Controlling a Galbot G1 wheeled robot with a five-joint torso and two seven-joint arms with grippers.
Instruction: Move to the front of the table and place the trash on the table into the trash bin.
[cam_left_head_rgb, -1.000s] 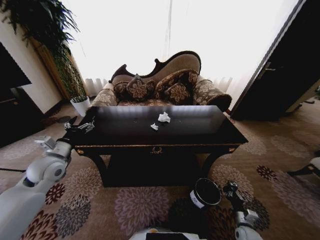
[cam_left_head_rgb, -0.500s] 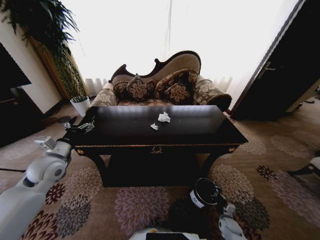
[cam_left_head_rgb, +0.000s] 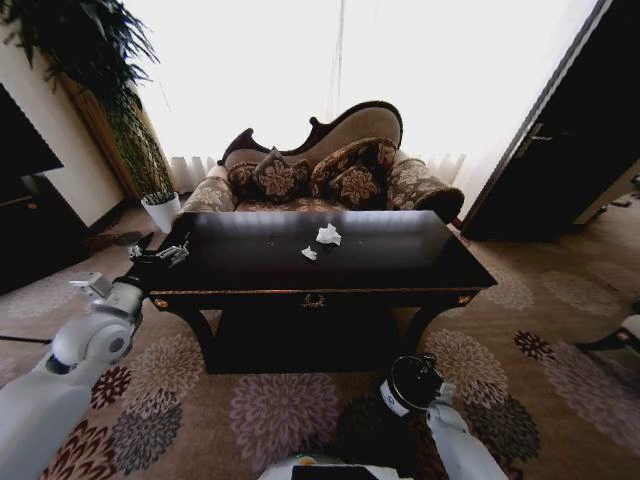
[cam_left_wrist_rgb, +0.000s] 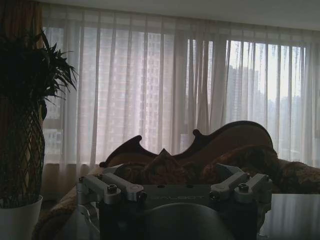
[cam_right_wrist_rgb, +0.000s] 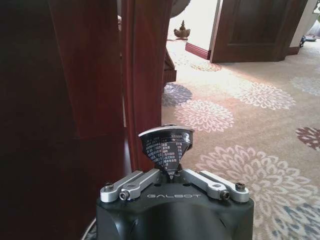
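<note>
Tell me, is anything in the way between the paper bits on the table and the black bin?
Nothing stands between them, as far as the views show. The paper wads lie mid-table; the trash bin sits on the carpet before the table's front edge, at the right gripper.

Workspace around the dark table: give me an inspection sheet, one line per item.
Surface: table, glossy dark top, gold emblem on the front rail.
Job's things: two white paper wads near the middle of the top; trash bin on the carpet in front of the table, at the right gripper.
Clutter: nothing seen.
Grippers: left gripper at the table's left front corner; right gripper low by the bin, fingers drawn together at the bin's rim.
Cables: a thin dark cable at the far left, by the left arm.
Surroundings: sofa with cushions behind the table, curtained window, potted plant to the left, dark door to the right, flowered carpet.
</note>
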